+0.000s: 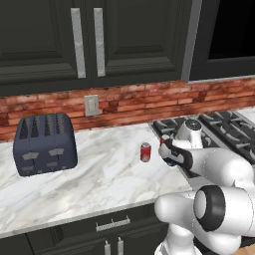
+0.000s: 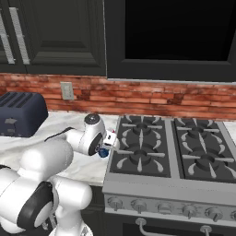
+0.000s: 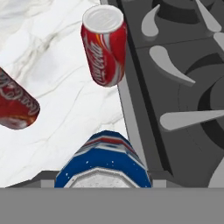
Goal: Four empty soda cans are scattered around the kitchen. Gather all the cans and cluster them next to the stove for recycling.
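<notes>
Marble counter (image 1: 99,174), brick backsplash, dark cabinets above. Stainless stove (image 2: 175,184) with black burner grates at counter's right end.

Gripper (image 1: 168,155) low over the counter, hard against the stove's left edge; same gripper from the other side (image 2: 105,148). Jaws clamped on a blue soda can (image 3: 105,164); blue body with red-white band and silver top at the bottom of the hand view, between the fingers. Blue of the can just peeking below the hand in both base views (image 1: 172,162) (image 2: 103,152). Whether the can base touches the marble: cannot tell.

Red soda can (image 3: 104,46) upright on the counter, just beside the stove's left rim, ahead of the held can; partly hidden behind the wrist in left base view.

Second red soda can (image 1: 145,152) upright on the marble, left of the gripper, near it but apart; seen at the hand view's left edge (image 3: 15,105).

Dark blue-grey toaster (image 1: 45,144) at the far left of the counter, well apart from the cans. Wall outlet (image 1: 91,105) on the bricks above.
</notes>
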You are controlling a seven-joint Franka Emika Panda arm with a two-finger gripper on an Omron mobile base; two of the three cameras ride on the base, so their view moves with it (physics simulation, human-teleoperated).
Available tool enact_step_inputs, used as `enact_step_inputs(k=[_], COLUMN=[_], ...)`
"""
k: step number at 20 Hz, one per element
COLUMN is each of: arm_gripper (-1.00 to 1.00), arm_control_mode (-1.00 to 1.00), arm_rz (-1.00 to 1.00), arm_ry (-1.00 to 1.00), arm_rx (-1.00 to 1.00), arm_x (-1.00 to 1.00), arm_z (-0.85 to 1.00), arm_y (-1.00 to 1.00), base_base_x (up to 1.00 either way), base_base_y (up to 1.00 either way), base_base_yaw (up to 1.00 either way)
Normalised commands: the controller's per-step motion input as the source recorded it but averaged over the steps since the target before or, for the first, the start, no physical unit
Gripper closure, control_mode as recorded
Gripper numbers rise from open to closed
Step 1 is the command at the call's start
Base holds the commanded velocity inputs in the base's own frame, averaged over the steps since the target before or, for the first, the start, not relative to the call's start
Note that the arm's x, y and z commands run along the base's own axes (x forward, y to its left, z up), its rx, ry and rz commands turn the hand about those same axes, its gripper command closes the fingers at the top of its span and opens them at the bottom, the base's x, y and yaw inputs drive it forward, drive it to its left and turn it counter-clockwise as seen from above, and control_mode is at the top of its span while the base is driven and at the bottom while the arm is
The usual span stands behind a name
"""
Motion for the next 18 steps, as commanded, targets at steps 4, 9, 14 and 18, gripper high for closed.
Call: enact_step_inputs(k=[4,9,14,18], arm_gripper=[1.0,1.0,1.0,1.0], arm_control_mode=[-1.0,-1.0,-1.0,-1.0], arm_rz=[0.0,0.0,0.0,0.0], arm_ry=[0.05,0.03,0.04,0.03], arm_rx=[0.0,0.0,0.0,0.0], arm_x=[0.18,0.21,0.13,0.0], arm_z=[-0.05,-0.05,-0.04,-0.03], arm_y=[0.0,0.0,0.0,0.0], base_base_x=[0.0,0.0,0.0,0.0], base_base_y=[0.0,0.0,0.0,0.0], base_base_yaw=[0.0,0.0,0.0,0.0])
